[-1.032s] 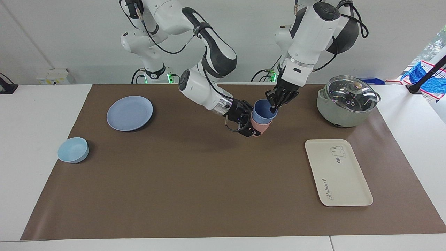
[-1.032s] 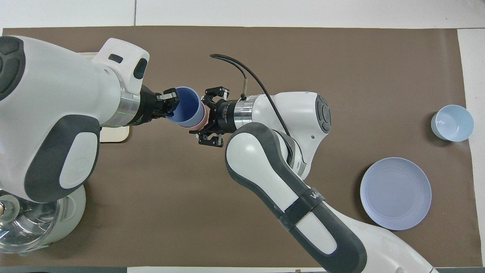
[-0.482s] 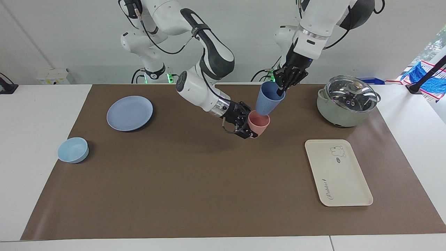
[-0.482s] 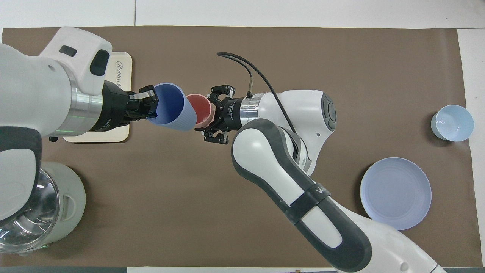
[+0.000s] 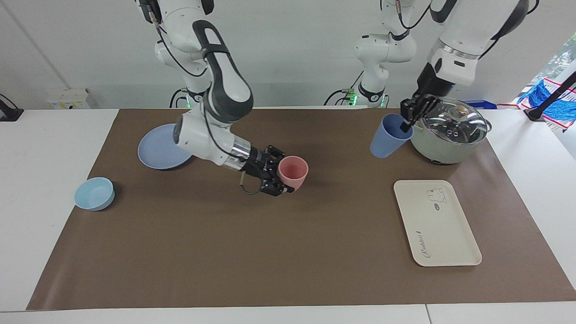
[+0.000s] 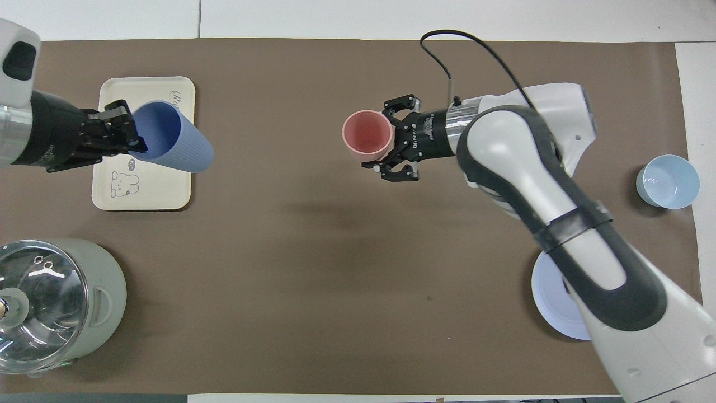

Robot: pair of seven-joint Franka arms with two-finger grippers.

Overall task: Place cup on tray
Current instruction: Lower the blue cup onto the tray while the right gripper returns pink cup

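Observation:
The periwinkle-blue cup [image 5: 386, 137] hangs tilted in the air, pinched at its rim by my left gripper [image 5: 407, 118], which is shut on it. In the facing view it hangs beside the pot. In the overhead view the cup [image 6: 178, 144] and the left gripper [image 6: 126, 134] are over the cream tray's [image 6: 154, 196] edge toward the table's middle. The tray [image 5: 443, 236] lies flat with nothing on it. My right gripper [image 5: 279, 175] is shut on a pink tumbler [image 5: 293, 171], well above the mat's middle; both also show in the overhead view, the right gripper [image 6: 391, 137] and the tumbler [image 6: 366, 133].
A grey pot with a glass lid [image 5: 450, 130] stands nearer to the robots than the tray. A round blue plate [image 5: 157, 150] and a light-blue bowl [image 5: 94, 193] sit toward the right arm's end, the plate partly covered by the right arm in the overhead view.
The left gripper pulled the blue cup up out of the pink tumbler and carried it toward the tray. The right gripper carried the pink tumbler toward the right arm's end.

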